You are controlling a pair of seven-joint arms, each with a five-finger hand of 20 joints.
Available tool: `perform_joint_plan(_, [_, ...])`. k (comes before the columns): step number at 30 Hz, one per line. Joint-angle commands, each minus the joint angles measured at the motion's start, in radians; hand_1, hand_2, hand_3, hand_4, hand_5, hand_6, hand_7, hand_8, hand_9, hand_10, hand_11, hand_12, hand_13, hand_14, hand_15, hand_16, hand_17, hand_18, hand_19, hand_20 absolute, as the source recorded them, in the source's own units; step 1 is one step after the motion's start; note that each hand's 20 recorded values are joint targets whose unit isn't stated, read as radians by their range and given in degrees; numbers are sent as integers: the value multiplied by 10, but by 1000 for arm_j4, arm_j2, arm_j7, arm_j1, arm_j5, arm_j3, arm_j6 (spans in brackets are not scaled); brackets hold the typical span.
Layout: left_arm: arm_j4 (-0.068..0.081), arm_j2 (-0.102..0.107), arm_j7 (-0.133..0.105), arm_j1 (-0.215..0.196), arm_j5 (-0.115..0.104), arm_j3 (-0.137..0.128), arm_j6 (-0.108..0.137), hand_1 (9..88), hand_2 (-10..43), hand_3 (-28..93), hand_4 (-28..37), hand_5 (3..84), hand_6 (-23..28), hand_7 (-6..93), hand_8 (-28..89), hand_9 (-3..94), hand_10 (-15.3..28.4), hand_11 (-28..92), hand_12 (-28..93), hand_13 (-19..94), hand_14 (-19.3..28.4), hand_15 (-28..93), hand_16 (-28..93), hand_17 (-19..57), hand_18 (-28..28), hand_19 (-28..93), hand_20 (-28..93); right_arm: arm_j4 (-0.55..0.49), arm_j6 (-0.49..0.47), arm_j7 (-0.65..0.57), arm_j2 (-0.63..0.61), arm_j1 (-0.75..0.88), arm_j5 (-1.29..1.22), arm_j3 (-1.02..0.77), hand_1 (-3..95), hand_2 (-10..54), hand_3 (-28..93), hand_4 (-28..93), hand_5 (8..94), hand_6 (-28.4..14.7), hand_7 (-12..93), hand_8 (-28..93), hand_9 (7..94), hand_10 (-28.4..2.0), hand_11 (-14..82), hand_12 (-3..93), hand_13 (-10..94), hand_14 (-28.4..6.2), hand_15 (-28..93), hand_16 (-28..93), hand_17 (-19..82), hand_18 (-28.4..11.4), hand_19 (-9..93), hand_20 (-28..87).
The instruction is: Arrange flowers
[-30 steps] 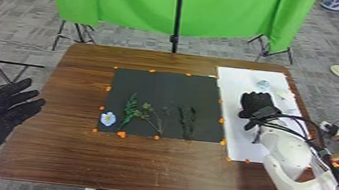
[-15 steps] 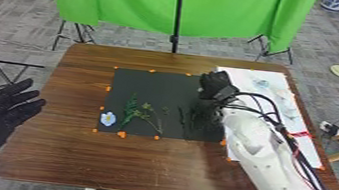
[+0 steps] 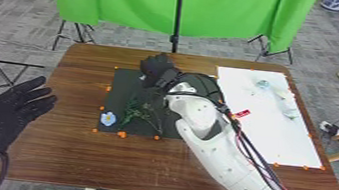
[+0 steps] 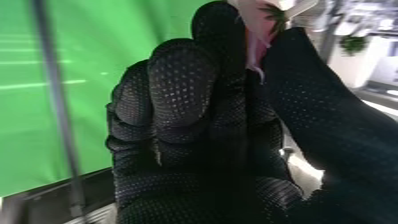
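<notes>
In the head view my right hand [image 3: 157,67] is over the far edge of the black sheet [image 3: 124,86]. The right wrist view shows my right hand [image 4: 191,110] pinching a pink and white flower [image 4: 258,22] between thumb and fingers. A blue flower [image 3: 108,119] lies at the sheet's near left corner, with green leafy stems [image 3: 135,113] to its right. My right arm hides the sheet's right part. Pale flowers [image 3: 287,105] lie on the white sheet [image 3: 273,143]. At the left, my left hand [image 3: 11,113] is open beside the table.
Orange markers [image 3: 122,134] line the sheets' edges on the brown table [image 3: 71,159]. A green curtain [image 3: 130,4] and a black stand pole [image 3: 178,13] are beyond the far edge. My right arm crosses the table from the near right.
My right hand has moved left from the white sheet, across to the far part of the black sheet. My left hand has shifted slightly to the right.
</notes>
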State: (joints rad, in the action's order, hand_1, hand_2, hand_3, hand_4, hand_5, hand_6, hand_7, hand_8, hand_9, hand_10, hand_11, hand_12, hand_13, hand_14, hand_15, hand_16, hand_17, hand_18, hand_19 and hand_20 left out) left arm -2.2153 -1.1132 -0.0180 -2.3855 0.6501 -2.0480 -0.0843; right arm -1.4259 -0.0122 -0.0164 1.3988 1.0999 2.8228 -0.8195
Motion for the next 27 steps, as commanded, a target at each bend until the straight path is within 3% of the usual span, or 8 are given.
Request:
perform_joint_plan(1, [24,28,40,44,2,32,-17,238,-66,760,-282,412,5,233,-114,336,112,304,144,276,130,376,-1,-68,207,474,53,98,48,3,94,19,87,48,466,-95,870,-282,734,13,462,-113,897,-13,158,465,786,-23,590,327,337,-169,819,390])
perform_joint_plan(13, [35,49,32,72,2,57,-19,233,-72,768,-283,423,-1,241,-121,339,108,309,149,277,123,375,4,-65,202,469,58,193,152,-56,149,-23,135,55,475,-95,855,-283,727,12,458,-112,893,-15,154,467,782,-25,594,327,336,-170,819,390])
perform_joint_plan(20, [52,72,59,123,0,84,-37,236,-67,760,-283,429,4,240,-120,347,109,311,152,280,122,380,7,-64,202,469,60,296,259,-64,202,-31,216,22,484,-94,837,-283,714,15,461,-111,883,-16,155,464,769,-28,607,322,333,-170,818,390])
perform_joint_plan(23, [62,85,78,149,-1,97,-46,239,-62,754,-283,431,7,237,-119,351,110,310,154,283,125,380,6,-64,202,469,60,307,228,-75,218,-21,268,0,479,-80,829,-283,690,16,476,-111,857,-20,171,463,751,-34,627,310,328,-171,815,392])
perform_joint_plan(25, [65,87,86,156,-2,101,-49,242,-56,748,-283,429,9,233,-117,357,113,306,152,287,130,380,5,-65,205,471,61,286,148,-116,213,-18,280,12,461,-67,817,-283,638,12,480,-132,806,-29,189,446,720,-39,652,280,317,-169,809,395])
perform_joint_plan(27, [65,84,77,154,0,100,-47,244,-53,744,-283,429,10,231,-116,364,115,302,150,291,134,383,4,-65,206,473,60,283,133,-103,210,-22,260,10,432,-62,804,-283,585,6,454,-136,741,-34,208,432,682,-44,674,257,298,-167,803,395])
